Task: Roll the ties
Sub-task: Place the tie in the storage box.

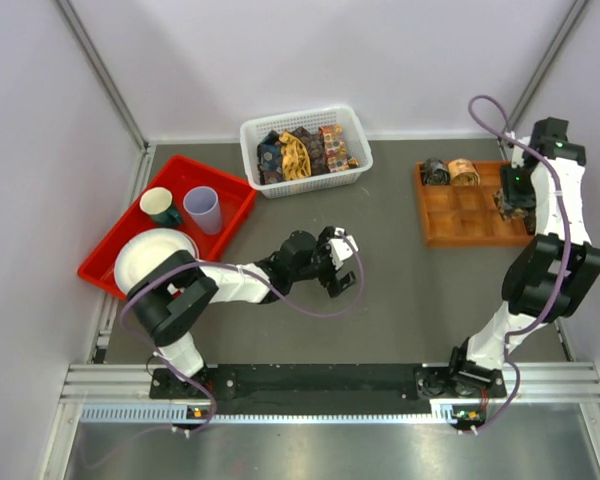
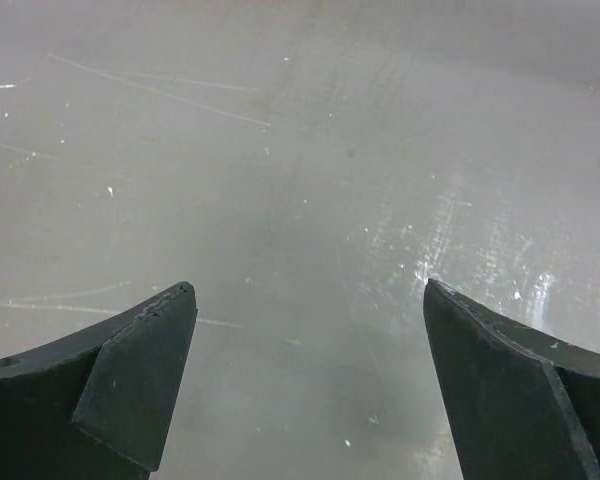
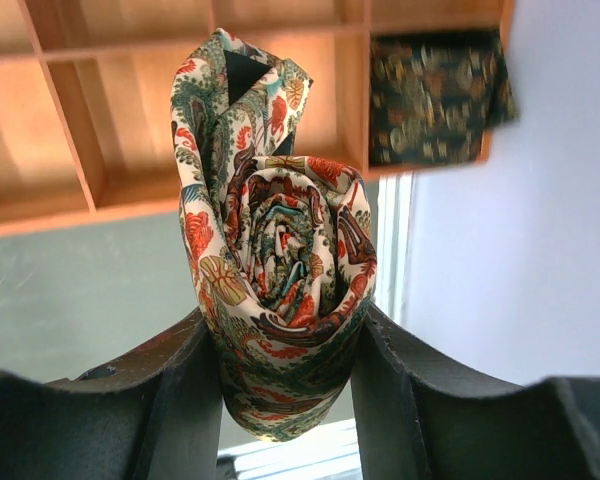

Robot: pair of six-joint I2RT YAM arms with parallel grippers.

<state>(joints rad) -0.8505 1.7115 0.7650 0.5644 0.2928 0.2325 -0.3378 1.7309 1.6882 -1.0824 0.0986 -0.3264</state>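
Several unrolled ties (image 1: 298, 152) are seen heaped in the white basket (image 1: 310, 181) at the back of the table (image 1: 400, 290), so a good share of the work is judged to be left. Just in front of that basket, the left gripper (image 1: 342, 262) is held low over bare tabletop, its jaws spread wide apart, and nothing is gripped or touched by it. Further right, two rolled ties are counted as done: a dark coil (image 1: 435, 172) and a tan coil (image 1: 464, 171) are parked side by side in the back-left compartments of the wooden tray (image 1: 460, 232), with a dark floral tie in the front-right compartment and the other compartments in view left bare. At the far right, a third coil is being delivered: the right gripper (image 1: 507, 203) is poised over the tray's right side, and in the wrist view its fingers are clamped from both sides on a tightly wound cream tie with orange-red motifs (image 3: 280, 280), its loose tail standing up behind the coil. Which compartment lies under it cannot be told.
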